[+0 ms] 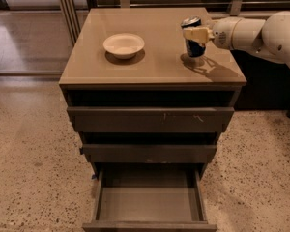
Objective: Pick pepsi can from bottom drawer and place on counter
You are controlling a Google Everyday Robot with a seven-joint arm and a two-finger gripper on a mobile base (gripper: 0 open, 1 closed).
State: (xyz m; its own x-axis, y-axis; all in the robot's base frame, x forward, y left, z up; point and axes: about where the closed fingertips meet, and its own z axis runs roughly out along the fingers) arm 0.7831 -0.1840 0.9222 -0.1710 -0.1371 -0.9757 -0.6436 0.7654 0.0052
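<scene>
The gripper is hanging over the tabletop near its right edge, jaws opening around the upper part of the pepsi can, which is apparently resting there. Placement is seemingly concluding. The next move calls for withdrawing without tipping the can.

You are seeing the gripper covering part of the pepsi can at the right of the counter; the bottom drawer is running off the near edge.
</scene>
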